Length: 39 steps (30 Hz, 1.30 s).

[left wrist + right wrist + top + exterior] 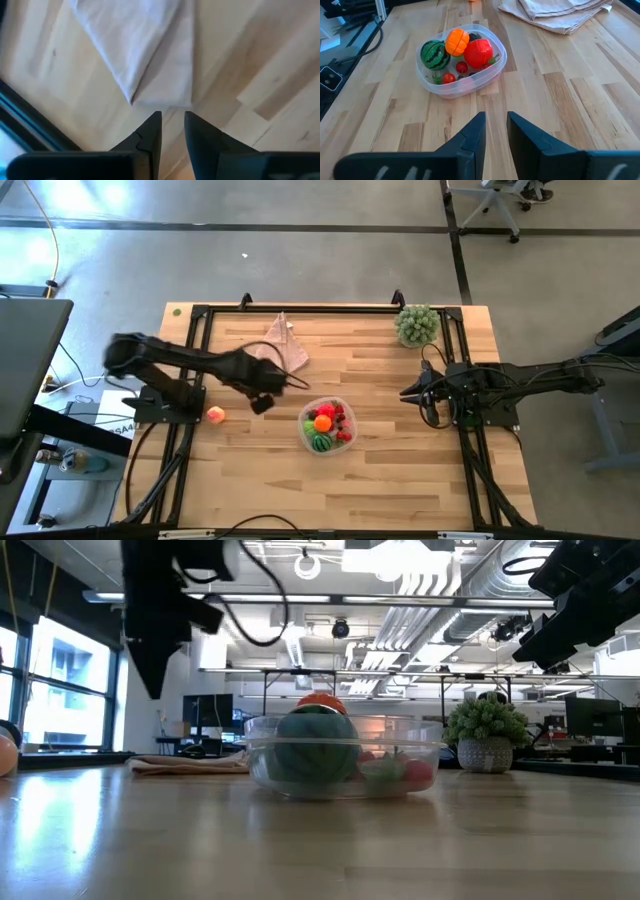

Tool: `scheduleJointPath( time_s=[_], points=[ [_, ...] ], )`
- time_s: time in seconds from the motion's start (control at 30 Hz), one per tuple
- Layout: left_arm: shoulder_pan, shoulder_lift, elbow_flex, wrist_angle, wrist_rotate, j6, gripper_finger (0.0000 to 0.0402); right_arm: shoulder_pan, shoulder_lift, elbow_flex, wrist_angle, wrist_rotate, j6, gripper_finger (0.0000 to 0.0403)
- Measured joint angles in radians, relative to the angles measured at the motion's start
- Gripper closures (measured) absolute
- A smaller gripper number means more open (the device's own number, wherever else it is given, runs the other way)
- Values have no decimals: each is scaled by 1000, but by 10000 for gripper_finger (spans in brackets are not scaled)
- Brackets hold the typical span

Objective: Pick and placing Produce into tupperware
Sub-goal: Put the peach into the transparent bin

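Observation:
The clear tupperware [327,442] [492,70] stands on the table's middle. It holds a striped melon [434,54], an orange [457,42], a red apple [479,52] and small red berries [461,66]. A pink peach [216,415] rests on the table left of the tub. My left gripper [262,404] [172,120] hangs above the table between the peach and the tub, pointing steeply down. Only a narrow gap shows between its fingers, with nothing in it. My right gripper [408,393] [495,122] waits right of the tub, its fingers also slightly apart and empty.
A folded pink cloth [283,347] [150,50] lies on the table just beyond the left gripper. A bushy pale-green potted plant [418,325] [486,735] stands at the far right corner. Black frame rails [196,360] run along the table's left, right and far edges.

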Motion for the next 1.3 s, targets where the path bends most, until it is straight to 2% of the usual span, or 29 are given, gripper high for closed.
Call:
scheduleJointPath(
  time_s=[0.17, 0.27, 0.33, 0.47, 0.7, 0.8, 1.03, 1.2, 1.3],
  points=[
    [53, -215, -200, 90, 43, -258, 334, 0, 0, 0, -1, 0, 0, 335],
    [57, -293, -275, 99, 74, -401, 334, 0, 0, 0, -1, 0, 0, 335],
    [56, -321, -306, 99, 112, -426, 334, 0, 0, 0, 0, 0, 0, 335],
    [55, -332, -318, 100, 203, -356, 334, 0, 0, 0, -4, 0, 0, 335],
    [55, -332, -317, 115, 366, 86, 334, 0, 0, 0, -4, 0, 0, 335],
    [55, -332, -317, 70, 391, 175, 334, 0, 0, 0, -3, 0, 0, 335],
    [51, -353, -318, -73, 352, 106, 334, 0, 0, 0, -4, 0, 0, 335],
    [-41, -399, -318, -81, 345, 33, 334, 0, 0, 0, -3, 0, 0, 335],
    [-97, -420, -318, -106, 348, -111, 334, 0, 0, 0, -3, 0, 0, 335]
  ],
)
